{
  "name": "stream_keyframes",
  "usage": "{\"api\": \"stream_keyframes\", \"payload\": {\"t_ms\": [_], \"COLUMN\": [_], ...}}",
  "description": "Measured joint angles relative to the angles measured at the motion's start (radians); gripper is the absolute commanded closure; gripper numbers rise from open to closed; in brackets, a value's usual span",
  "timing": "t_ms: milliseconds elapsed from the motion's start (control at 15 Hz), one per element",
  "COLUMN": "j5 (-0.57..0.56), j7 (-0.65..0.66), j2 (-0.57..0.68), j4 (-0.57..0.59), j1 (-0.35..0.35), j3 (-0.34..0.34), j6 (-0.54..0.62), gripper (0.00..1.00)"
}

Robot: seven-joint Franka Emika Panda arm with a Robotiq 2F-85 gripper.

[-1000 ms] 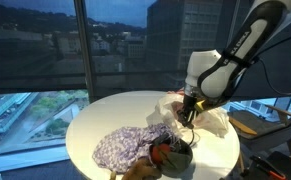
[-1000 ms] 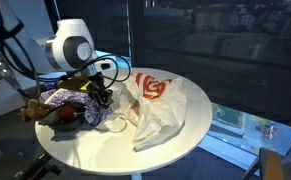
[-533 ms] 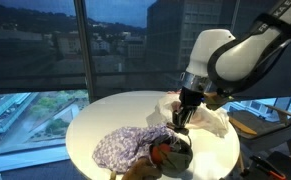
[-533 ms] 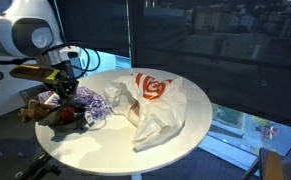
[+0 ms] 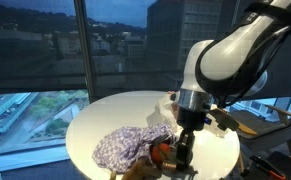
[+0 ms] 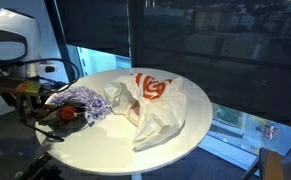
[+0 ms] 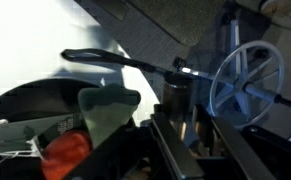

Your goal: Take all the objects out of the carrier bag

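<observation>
The pincer is held low at the worktop's edge, above a heap of brown and red items. It is partly open. A patterned cloth is spread just beside the heap. The white carrier bag, printed with a red mark, is laid across the worktop's middle, apart from the pincer.
</observation>
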Motion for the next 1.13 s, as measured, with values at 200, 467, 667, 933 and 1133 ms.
{"api": "stream_keyframes", "payload": {"t_ms": [200,467,667,933,1133], "j5": [0.028,0.026,-0.060,-0.298,-0.452], "j7": [-0.112,-0.150,-0.099,0.094,0.231], "j2": [0.040,0.094,0.113,0.090,0.035], "j4": [-0.001,0.000,0.002,0.016,0.024], "j1": [0.005,0.002,-0.015,-0.283,-0.480], "j3": [-0.003,-0.007,-0.014,0.180,0.306], "j6": [-0.013,0.037,0.083,0.087,0.054], "gripper": [0.07,0.00,0.00,0.00,0.00]}}
